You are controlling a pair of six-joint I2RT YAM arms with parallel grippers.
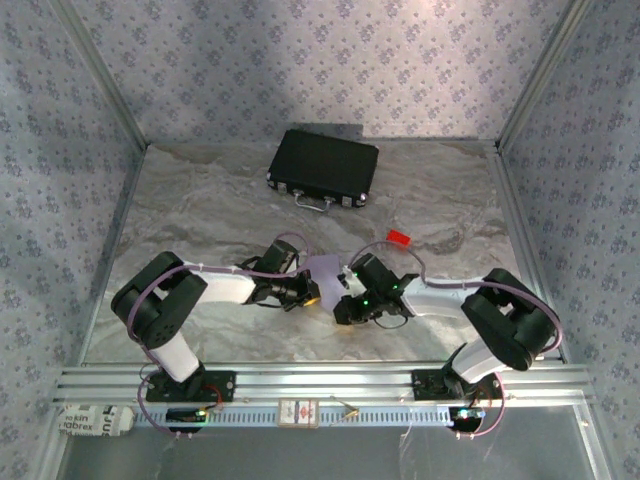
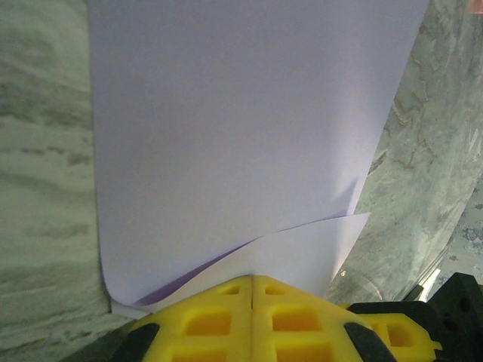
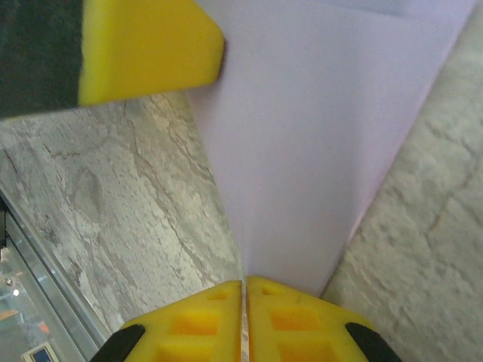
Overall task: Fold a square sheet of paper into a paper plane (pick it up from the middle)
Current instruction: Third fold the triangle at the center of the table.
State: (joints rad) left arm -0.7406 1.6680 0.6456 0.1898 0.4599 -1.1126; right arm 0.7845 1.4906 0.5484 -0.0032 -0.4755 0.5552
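Yellow pads of the left gripper (image 2: 252, 280) sit pressed together at the bottom of my left wrist view, and the lilac paper sheet (image 2: 241, 128) comes out from between them, so that gripper is closed on the paper. Its left edge runs straight up beside bare marble. Near the pads a second layer curls out to the right; I think the sheet is doubled over there, though the fold line itself is hidden.

From above, the left gripper (image 1: 305, 293) and the right gripper (image 1: 345, 300) meet at mid-table with the sheet (image 1: 326, 270) between them. The marble table (image 1: 200, 200) is open to the left of the left arm and behind both grippers up to the black case (image 1: 323, 168) at the far edge.

On the right wrist view, the right gripper (image 3: 244, 285) is still slightly open, the sheet (image 3: 317, 136) narrowing into its seam. One left-gripper finger (image 3: 151, 45) touches the paper's upper-left edge. A small red block (image 1: 399, 237) lies just behind the right gripper, apart from the paper.
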